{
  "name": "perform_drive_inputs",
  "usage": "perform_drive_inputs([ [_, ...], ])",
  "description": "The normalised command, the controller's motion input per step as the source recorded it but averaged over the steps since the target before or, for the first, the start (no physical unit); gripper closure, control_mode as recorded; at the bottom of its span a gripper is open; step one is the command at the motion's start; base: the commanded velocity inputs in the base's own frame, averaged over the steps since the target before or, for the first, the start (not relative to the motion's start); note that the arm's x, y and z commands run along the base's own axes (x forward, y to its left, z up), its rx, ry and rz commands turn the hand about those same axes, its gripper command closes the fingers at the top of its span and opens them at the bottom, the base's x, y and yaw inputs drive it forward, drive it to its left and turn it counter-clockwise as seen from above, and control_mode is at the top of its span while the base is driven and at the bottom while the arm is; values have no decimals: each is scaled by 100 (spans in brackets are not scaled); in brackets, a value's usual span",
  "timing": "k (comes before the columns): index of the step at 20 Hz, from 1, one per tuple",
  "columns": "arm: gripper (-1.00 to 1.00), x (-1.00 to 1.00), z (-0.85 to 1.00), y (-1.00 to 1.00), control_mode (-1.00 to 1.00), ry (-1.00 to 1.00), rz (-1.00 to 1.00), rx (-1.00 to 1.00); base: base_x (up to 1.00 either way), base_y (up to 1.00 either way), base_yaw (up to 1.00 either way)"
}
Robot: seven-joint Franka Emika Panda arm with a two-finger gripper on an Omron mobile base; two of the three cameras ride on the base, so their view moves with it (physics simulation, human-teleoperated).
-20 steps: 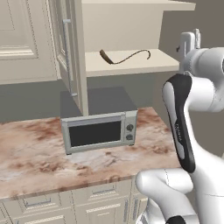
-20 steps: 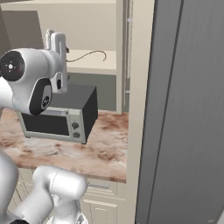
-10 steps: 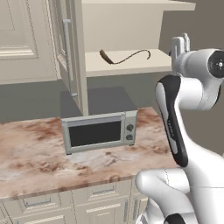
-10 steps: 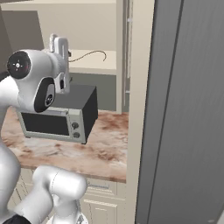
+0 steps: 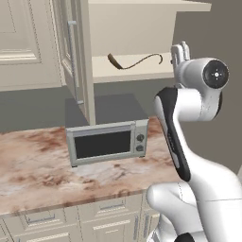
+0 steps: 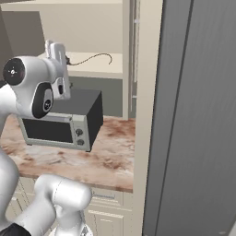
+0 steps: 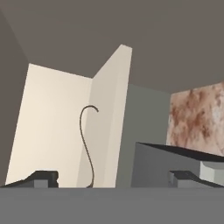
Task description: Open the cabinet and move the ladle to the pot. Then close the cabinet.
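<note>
A marbled brown and cream countertop (image 5: 33,165) runs along a grey wall, with cream drawer fronts (image 5: 42,220) under it. On the countertop stands a silver microwave (image 5: 106,142) with a dark window and two round knobs on its right side; no writing or brand mark can be read on it or anywhere else. Above it hangs the cabinet (image 5: 142,38), cream inside and out, its door (image 5: 71,52) swung open to the left and seen nearly edge-on, the long grey bar handle (image 5: 73,61) running down it. The ladle (image 5: 134,62) lies flat on the cabinet's lowest shelf (image 5: 137,72), its dark bowl toward the open door and its thin curved handle reaching toward the right. In the right base view a tall grey panel (image 6: 193,115) rises at the right, next to a cream upright (image 6: 145,115). The claw (image 5: 180,51) is raised at shelf height just to the right of the ladle's handle end, not touching it, with the arm's white wrist in front of the shelf's right part. In the hand view its two dark tips stand wide apart with nothing between them, and the ladle's thin handle curves up the cream shelf ahead.
</note>
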Motion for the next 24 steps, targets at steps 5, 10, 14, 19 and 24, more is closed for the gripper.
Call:
perform_drive_inputs([
  [5, -100, 19, -13, 18, -100, 0, 0, -8, 0, 0, 0],
  [10, -100, 18, -6, 11, -100, 0, 0, -6, 0, 0, 0],
  [14, -100, 4, 2, 0, -100, -10, 0, -6, 0, 0, 0],
  [19, -100, 0, 29, 0, -100, -29, 0, -14, 0, 0, 0],
  [24, -100, 3, 34, 0, -100, -19, 0, -7, 0, 0, 0],
])
